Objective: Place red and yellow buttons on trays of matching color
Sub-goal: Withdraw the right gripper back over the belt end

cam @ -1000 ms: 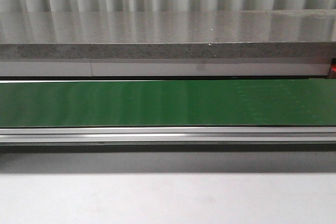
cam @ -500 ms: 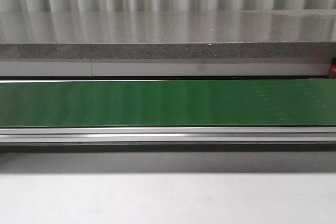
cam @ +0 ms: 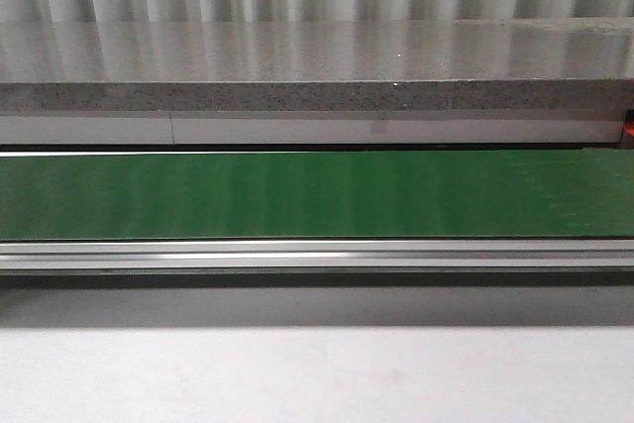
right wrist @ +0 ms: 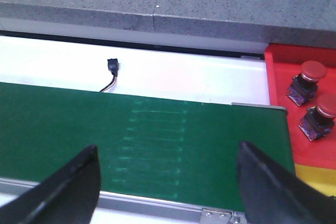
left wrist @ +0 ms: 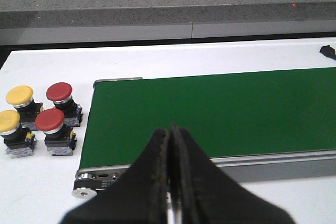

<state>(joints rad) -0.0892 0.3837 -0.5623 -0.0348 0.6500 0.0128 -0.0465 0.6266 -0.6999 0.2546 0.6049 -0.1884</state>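
Observation:
In the left wrist view, two red buttons (left wrist: 59, 92) (left wrist: 50, 120) and two yellow buttons (left wrist: 19, 95) (left wrist: 8, 121) stand on the white table beside the end of the green belt (left wrist: 220, 108). My left gripper (left wrist: 169, 129) is shut and empty, hovering over the belt's near rail. In the right wrist view, a red tray (right wrist: 278, 72) holds two red buttons (right wrist: 312, 70) (right wrist: 325, 106); a yellow tray (right wrist: 315, 173) edge shows below it. My right gripper (right wrist: 167, 153) stands wide open over the belt (right wrist: 147, 140), nothing between its fingers.
The front view shows only the bare green belt (cam: 317, 195), its aluminium rail (cam: 317, 255) and a grey stone ledge (cam: 317, 66) behind. A small black connector with a wire (right wrist: 112, 66) lies on the white table beyond the belt.

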